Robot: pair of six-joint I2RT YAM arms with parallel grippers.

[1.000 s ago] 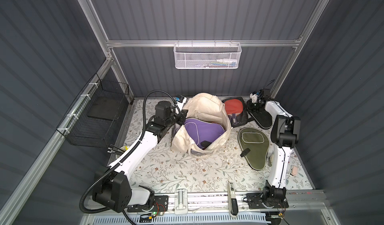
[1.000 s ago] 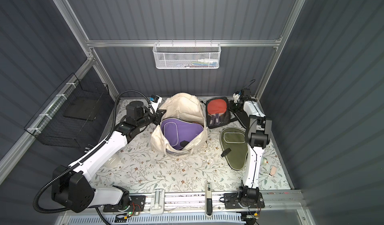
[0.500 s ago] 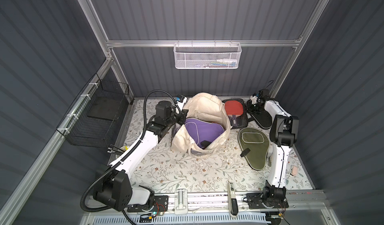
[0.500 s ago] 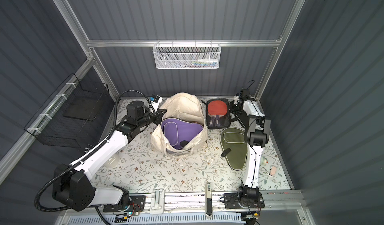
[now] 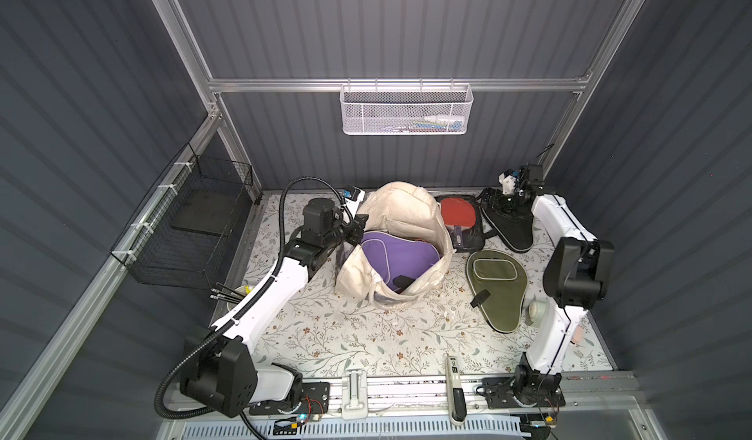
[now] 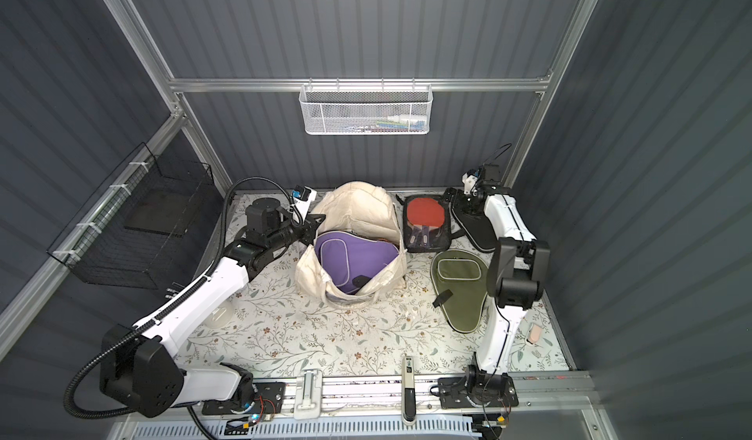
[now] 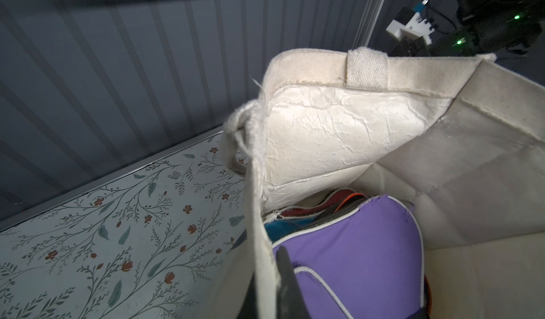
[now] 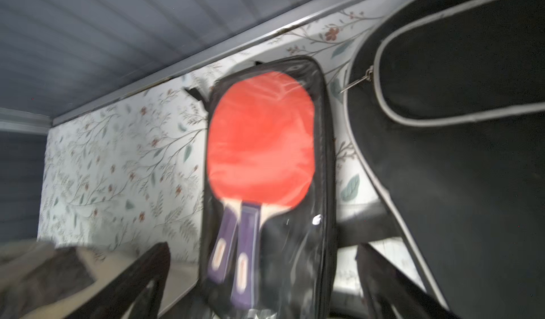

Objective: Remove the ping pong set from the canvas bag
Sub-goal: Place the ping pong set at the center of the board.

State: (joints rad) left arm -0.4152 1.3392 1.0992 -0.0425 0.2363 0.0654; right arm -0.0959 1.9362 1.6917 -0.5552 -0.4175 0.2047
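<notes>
Left gripper (image 5: 358,225) pinches bag (image 5: 403,210) rim; right gripper (image 8: 262,245), newly spread wide, holds nothing over pack (image 5: 460,222) between bag and black case (image 5: 513,232).

White arms (image 5: 276,295), black joints (image 5: 578,271), ribbed black cable (image 5: 282,222)

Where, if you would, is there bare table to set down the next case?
Free: the broad strip between the canvas bag and the front rail. Crowded: right of the bag, around the paddle pack, black case and olive case.
</notes>
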